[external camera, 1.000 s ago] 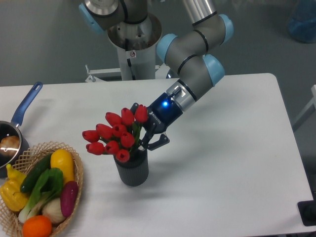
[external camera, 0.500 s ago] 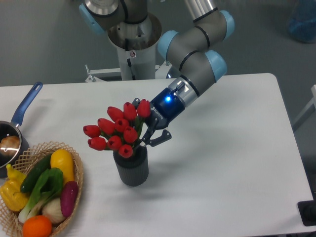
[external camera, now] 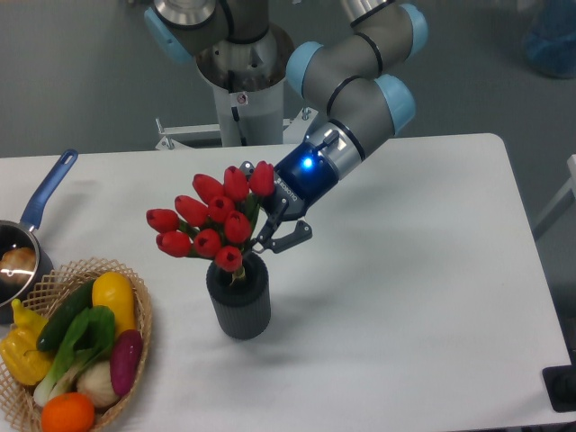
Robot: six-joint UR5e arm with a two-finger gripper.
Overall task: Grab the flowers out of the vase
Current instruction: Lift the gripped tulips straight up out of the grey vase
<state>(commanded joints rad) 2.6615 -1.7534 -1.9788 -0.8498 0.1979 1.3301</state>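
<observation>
Extraction looks underway: gripper (external camera: 270,236) clamped on the tulips' (external camera: 209,225) stems, whose lower ends sit inside the ribbed grey vase (external camera: 239,301), so a straight upward lift should follow

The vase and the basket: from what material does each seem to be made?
The vase looks like matte dark grey plastic or ceramic: ribbed sides, no shine; which one I cannot tell. The basket looks like woven wicker: tan strands are visible along its rim.
</observation>
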